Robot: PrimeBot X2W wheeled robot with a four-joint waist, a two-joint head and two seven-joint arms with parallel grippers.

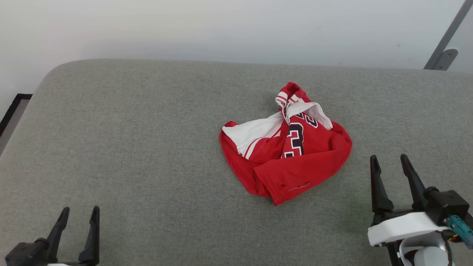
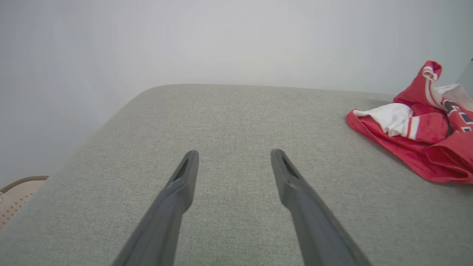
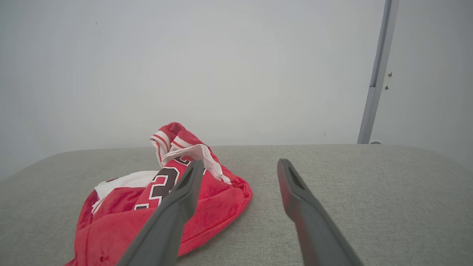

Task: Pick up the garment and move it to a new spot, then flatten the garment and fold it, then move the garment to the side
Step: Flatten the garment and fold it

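Red crumpled garment point(image 1: 286, 147), one, between two open end effectors.

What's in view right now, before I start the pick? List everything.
garment: one, red with white sleeves and black-and-white lettering, crumpled in a heap right of the surface's middle
padded surface: one, grey woven cloth, under the garment
wall: one, pale grey-white, behind the surface's far edge
metal post: one, grey, by the wall at the far right
woven thing: one, beige, low beyond the surface's left edge; too little shows to name it
left gripper: one, dark fingers, open, near left, over bare surface, well apart from the garment
right gripper: one, dark fingers on a white wrist, open, just right of the garment, not touching it
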